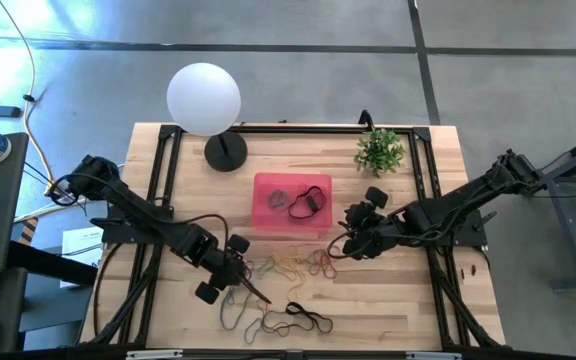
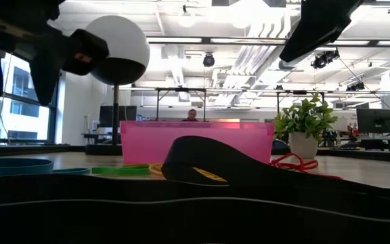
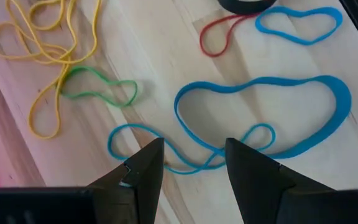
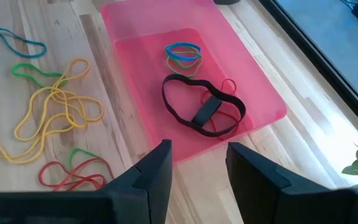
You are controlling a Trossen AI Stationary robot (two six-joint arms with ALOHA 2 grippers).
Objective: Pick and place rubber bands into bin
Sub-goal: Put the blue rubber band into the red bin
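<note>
Loose rubber bands (image 1: pixel 290 266) in yellow, green, red and blue lie on the wooden table near the bin; a wide black one (image 1: pixel 308 319) lies close to the near edge. The bin (image 1: pixel 268 215) is a pink tray that holds a black band (image 4: pixel 202 112), a blue-green bundle (image 4: pixel 183 53) and a thin red band. My left gripper (image 3: pixel 194 149) is open and hovers over a thin blue band (image 3: pixel 135 134) beside a wide blue band (image 3: pixel 328 121). My right gripper (image 4: pixel 199 152) is open, above the table at the bin's near right corner (image 4: pixel 166 146).
A white globe lamp (image 1: pixel 204 98) stands on a black base behind the bin's far left corner. A small potted plant (image 1: pixel 379 151) stands to its far right. Black frame rails (image 1: pixel 163 170) run along the table's sides. The black band (image 2: pixel 202 163) fills the low view's foreground.
</note>
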